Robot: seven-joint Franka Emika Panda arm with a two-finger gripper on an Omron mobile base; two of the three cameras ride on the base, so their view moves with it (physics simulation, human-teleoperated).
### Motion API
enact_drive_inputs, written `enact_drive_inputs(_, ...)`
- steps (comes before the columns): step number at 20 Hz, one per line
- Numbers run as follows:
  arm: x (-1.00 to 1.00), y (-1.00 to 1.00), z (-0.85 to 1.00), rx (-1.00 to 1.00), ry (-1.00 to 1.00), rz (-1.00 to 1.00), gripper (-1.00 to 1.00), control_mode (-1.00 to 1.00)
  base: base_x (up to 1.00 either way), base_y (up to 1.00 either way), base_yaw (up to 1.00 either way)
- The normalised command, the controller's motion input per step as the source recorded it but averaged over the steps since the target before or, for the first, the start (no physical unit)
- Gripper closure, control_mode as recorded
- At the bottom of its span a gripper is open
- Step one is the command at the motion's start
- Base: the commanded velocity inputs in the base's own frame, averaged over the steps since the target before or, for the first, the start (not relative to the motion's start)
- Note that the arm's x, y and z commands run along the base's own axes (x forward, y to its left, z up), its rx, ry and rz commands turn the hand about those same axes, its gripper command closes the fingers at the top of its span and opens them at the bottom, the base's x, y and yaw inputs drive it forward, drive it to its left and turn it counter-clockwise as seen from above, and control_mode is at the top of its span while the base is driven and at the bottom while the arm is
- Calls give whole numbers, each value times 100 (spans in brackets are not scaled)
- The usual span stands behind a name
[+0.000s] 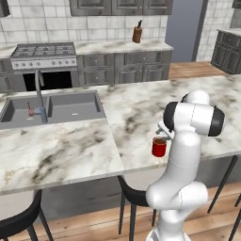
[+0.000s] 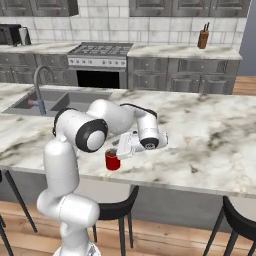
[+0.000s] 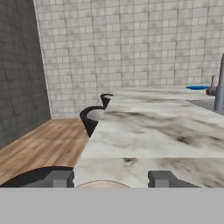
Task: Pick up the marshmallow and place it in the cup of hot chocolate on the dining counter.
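The cup of hot chocolate (image 1: 159,148) is a small red cup standing near the front edge of the dining counter (image 1: 70,150). From the right base view the cup (image 2: 113,160) sits just below my hand. My gripper (image 1: 163,133) hangs right over the cup's mouth, partly hidden by my own arm. In the hand view the gripper (image 3: 110,179) is open, its two dark fingertips (image 3: 57,178) set wide apart with nothing between them, and a pale curved rim (image 3: 103,184) shows just below them. The marshmallow is hidden from me.
A sink (image 1: 56,107) with a faucet (image 1: 41,96) lies in the counter's left part. A blue plate (image 3: 197,87) rests far along the marble top. Black stools (image 1: 134,195) stand under the front edge. Stove (image 1: 44,54) and knife block (image 1: 137,34) line the back wall.
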Motion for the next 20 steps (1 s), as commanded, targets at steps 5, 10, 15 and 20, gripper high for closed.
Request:
enact_drive_inputs(5, 0, 0, 0, 0, 0, 0, -100, -100, 0, 0, 0)
enact_drive_inputs(10, -15, 0, 26, 0, -5, 0, -100, -100, 0, 0, 0)
enact_drive_inputs(15, -72, 0, 58, 0, -21, 0, -100, -100, 0, 0, 0)
enact_drive_inputs(20, -90, 11, 84, 0, -44, 1, -100, -100, 0, 0, 0)
